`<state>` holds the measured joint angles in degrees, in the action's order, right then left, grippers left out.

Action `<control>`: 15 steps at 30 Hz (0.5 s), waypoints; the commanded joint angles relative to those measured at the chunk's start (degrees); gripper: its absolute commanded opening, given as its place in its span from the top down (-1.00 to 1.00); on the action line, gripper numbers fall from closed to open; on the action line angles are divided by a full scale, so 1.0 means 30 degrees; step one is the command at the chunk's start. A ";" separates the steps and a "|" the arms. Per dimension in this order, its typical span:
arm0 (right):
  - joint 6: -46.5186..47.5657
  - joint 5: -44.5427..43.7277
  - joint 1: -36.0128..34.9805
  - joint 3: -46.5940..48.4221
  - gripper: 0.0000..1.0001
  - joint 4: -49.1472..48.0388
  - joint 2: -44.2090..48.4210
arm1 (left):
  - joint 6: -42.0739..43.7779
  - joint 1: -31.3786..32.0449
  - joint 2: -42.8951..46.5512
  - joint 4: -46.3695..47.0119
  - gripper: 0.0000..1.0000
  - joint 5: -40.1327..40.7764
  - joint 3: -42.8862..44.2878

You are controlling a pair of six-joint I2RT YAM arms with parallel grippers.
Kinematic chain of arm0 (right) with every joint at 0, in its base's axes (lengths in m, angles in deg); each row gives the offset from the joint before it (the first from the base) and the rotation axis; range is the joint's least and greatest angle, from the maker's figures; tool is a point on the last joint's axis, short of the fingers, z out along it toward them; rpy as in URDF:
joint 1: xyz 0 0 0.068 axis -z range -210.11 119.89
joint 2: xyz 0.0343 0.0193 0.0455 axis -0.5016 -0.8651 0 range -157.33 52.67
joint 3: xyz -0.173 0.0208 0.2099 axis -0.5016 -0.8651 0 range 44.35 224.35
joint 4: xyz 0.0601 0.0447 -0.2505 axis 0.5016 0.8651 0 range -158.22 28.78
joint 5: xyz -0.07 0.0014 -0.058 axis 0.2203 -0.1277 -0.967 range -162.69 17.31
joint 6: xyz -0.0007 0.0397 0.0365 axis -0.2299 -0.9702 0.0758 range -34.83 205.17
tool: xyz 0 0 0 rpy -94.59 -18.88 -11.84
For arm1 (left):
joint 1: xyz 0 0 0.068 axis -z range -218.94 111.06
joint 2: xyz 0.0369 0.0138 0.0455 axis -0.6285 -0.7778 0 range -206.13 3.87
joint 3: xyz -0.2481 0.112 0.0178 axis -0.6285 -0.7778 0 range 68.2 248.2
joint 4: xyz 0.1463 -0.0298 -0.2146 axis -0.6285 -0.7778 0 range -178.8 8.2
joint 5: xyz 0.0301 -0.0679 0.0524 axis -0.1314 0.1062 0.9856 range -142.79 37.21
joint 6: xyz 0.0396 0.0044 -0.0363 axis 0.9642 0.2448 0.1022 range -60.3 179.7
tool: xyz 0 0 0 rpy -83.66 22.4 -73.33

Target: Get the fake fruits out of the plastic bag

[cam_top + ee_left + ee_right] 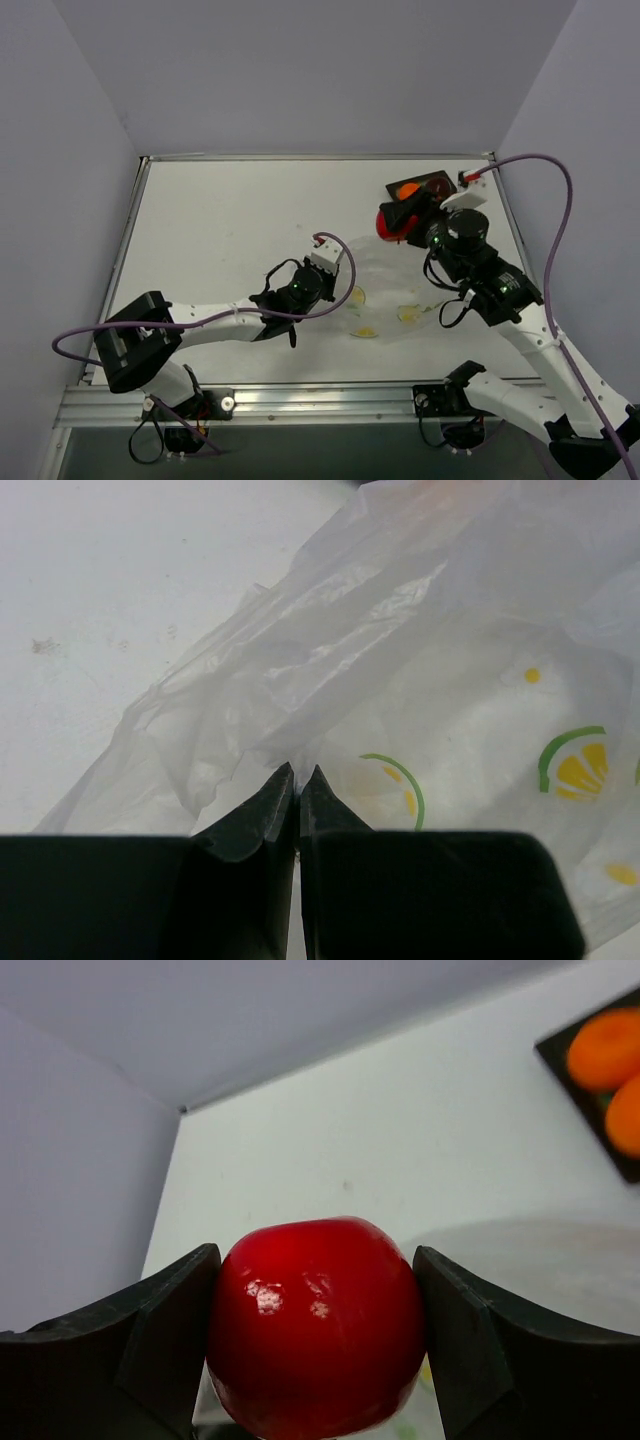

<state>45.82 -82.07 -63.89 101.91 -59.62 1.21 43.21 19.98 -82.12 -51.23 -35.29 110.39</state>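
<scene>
The clear plastic bag with printed citrus slices lies crumpled on the table between the arms. My left gripper is shut on the bag's left edge; in the left wrist view its tips pinch a fold of the bag. My right gripper is shut on the red apple and holds it above the table just left of the tray. The apple fills the space between the right fingers. Two orange balls lie in the dark tray. The yellow pear is out of view.
The dark square tray stands at the back right with an orange ball in it. A purple cable arcs over the right edge. Grey walls close in the table on three sides.
</scene>
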 commanded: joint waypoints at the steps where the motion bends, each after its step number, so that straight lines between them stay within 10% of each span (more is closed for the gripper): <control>1: 0.2860 -0.3799 0.1003 0.2723 0.09 -0.0494 -0.1299 | 0.0429 -0.0126 0.0922 0.0123 0.95 0.1081 0.0291; 15: 0.5383 -0.4140 0.8973 0.4308 0.08 -0.5001 -1.0755 | 0.0579 -0.0915 0.0218 0.0417 0.95 0.1523 -0.0032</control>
<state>59.37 -95.21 -37.94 112.54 -69.54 -27.11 45.13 18.45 -81.29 -51.49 -31.68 109.58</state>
